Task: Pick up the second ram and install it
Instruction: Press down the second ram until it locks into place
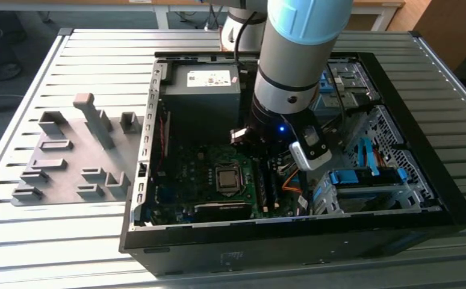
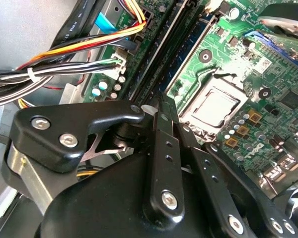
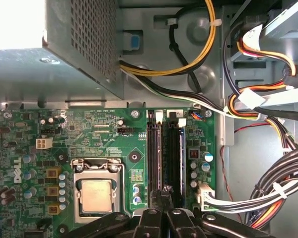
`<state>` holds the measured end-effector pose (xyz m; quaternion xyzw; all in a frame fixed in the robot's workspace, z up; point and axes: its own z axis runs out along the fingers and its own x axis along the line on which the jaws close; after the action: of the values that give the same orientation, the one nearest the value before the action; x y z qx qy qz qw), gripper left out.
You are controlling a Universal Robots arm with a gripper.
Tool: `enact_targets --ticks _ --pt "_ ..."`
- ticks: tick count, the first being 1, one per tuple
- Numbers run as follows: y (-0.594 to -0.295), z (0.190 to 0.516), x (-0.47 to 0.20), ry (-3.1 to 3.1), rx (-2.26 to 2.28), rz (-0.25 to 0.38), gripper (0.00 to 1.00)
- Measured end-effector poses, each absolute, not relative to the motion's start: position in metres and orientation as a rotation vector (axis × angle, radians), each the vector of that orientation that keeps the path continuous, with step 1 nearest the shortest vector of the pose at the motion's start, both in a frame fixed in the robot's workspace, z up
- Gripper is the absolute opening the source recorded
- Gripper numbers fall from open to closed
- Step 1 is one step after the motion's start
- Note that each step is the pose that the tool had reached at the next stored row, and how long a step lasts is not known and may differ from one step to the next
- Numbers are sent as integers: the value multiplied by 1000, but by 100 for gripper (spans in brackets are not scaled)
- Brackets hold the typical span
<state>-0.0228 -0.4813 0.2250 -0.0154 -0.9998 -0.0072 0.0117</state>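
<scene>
On the exterior view's left sat the grey holder blocks [image 1: 72, 162] on the slatted table [image 1: 72, 241], one tall upright piece among several low ones; I could not count them surely. Just beside them lay the open black computer case [image 1: 297, 241]. Inside it, a grey power supply [image 1: 205, 90] carried one white label [image 1: 209, 78], its print too small for me to read. Below that lay the green motherboard [image 3: 99, 139] with one processor socket [image 3: 97, 191].

My arm [image 1: 297, 60] reached down into the middle of the case. My gripper [image 3: 164, 194] hung over the two dark memory slots [image 3: 155, 153], which ran side by side just beside the socket. My fingers [image 2: 161, 129] were drawn together, and I saw nothing held between them. In the second wrist view a thin blue-green edge ran along one slot; I took it for the second ram [image 2: 181, 64], lying in the slot, though I could not tell whether it was fully seated.

Past the slots, bundled cables [image 3: 268, 193] in black, white, yellow, orange and red crowded close, bound with white ties. On the exterior view's right stood the drive cage [image 1: 369, 192] with blue plastic clips
</scene>
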Motion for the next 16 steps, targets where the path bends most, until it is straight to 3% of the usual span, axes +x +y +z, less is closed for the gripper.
enact_targets --ticks 16 --pt "-481 220 -23 -3119 -48 -31 11"
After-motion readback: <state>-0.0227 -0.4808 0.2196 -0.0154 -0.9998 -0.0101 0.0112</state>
